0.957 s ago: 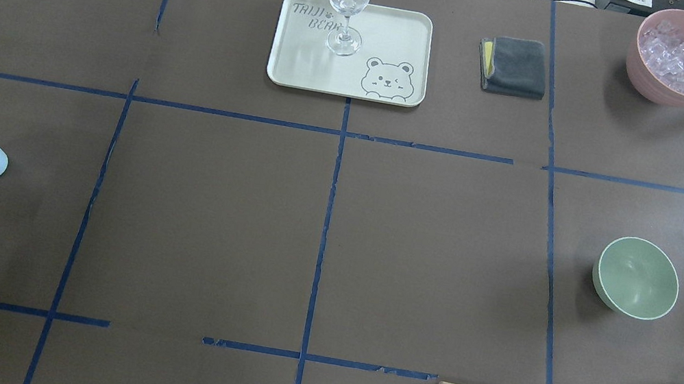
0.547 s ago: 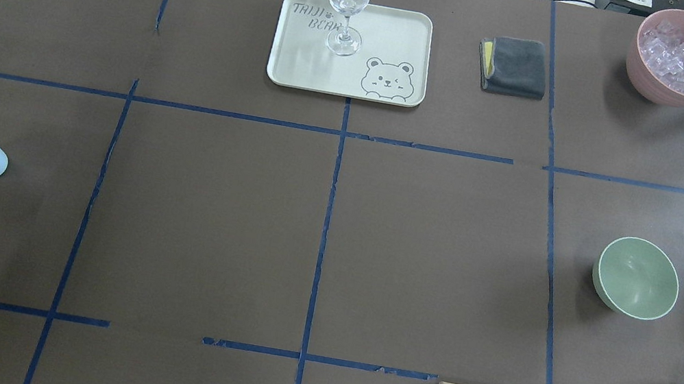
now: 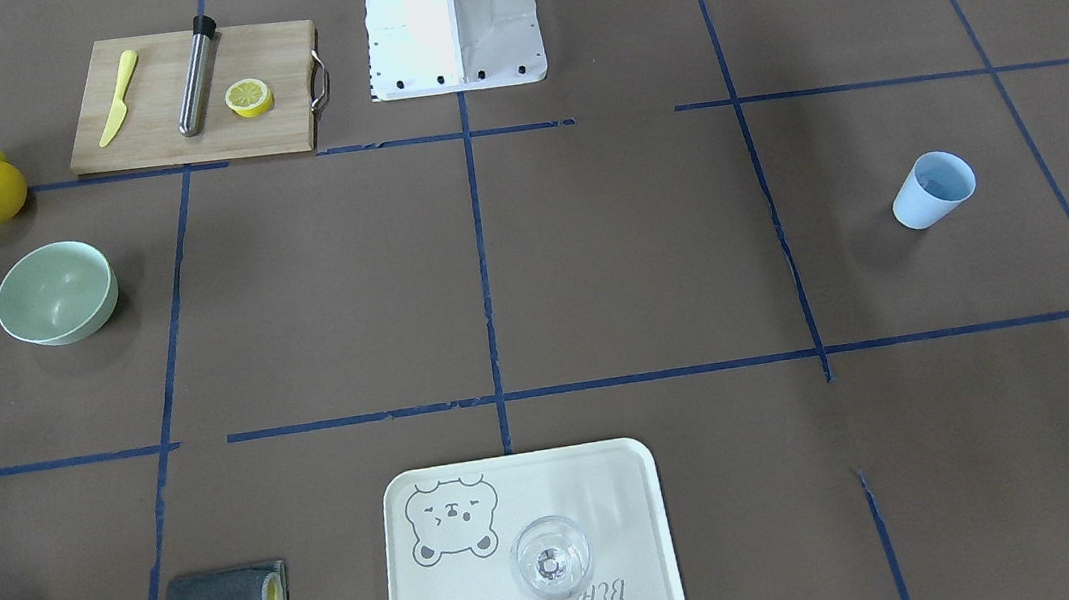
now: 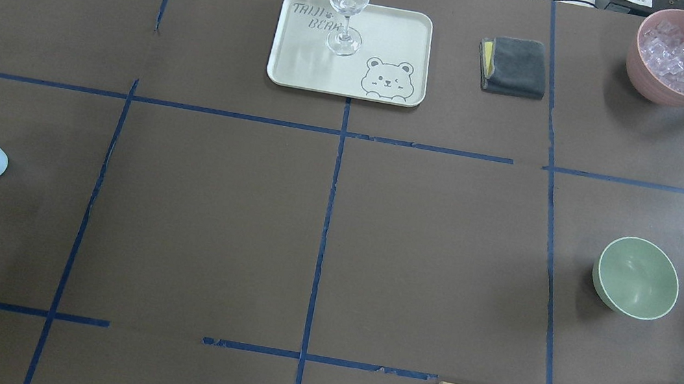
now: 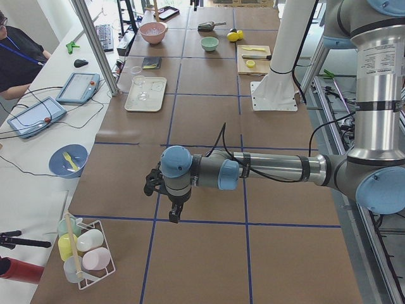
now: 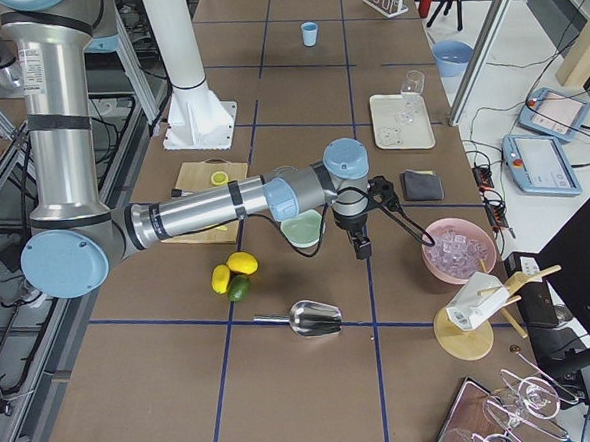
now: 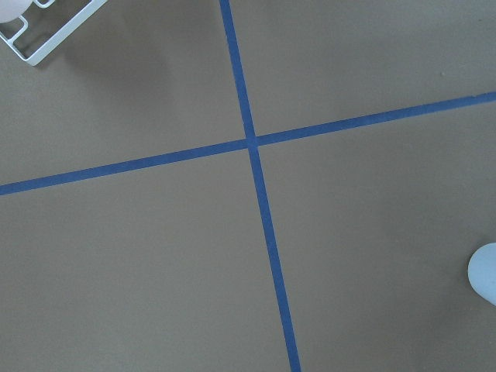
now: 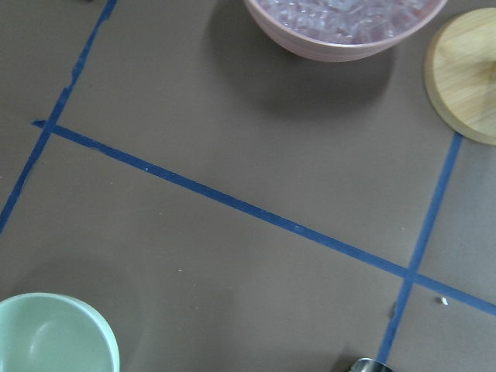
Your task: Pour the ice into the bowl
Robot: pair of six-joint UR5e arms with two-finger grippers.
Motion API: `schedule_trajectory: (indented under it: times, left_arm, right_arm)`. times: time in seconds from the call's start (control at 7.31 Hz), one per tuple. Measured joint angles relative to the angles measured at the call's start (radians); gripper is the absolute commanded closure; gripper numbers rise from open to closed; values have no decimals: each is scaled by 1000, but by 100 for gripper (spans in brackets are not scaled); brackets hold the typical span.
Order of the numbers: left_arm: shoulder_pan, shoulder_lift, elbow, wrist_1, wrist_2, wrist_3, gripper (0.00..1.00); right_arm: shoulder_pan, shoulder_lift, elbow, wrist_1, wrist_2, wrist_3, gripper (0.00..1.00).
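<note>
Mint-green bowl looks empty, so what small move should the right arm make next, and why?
Probably swing the right arm's fingers toward the pale mint-green bowl: it is empty, the clear ice cubes sit in the pink bowl, and the scoop lies close by.

Mint-green bowl (image 4: 636,277) upright, empty; clear ice (image 4: 683,53) heaped in pink container (image 4: 642,79).

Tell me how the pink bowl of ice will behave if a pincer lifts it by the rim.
The pink bowl holds a big pile of ice, so it is probably heavy for its size and may sag from a one-sided rim grip. Its smooth, rounded wall looks slippery. Once tilted, the loose cubes would likely slide out together.
</note>
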Motion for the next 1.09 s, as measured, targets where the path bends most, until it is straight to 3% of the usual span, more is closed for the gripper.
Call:
schedule_trajectory:
  times: [0.27,0.55,0.68,0.82,0.96,1.09]
  left_arm:
    - [0,0,-5,0,0,0,0]
    - [-1,0,-7,0,0,0,0]
    - [0,0,-7,0,0,0,0]
    - [0,0,-7,0,-1,0,0]
    - [0,0,-7,0,-1,0,0]
    - [0,0,-7,-1,-1,0,0]
  right_arm:
    - [-126,-28,-8,104,1,151,5]
    - [-251,-74,-27,309,-30,353,5]
    - [-319,-84,-69,432,-72,445,10]
    - [-365,-87,-116,535,-105,500,43]
    - [-389,-89,-149,603,-122,526,95]
    - [-397,-90,-162,629,-125,534,100]
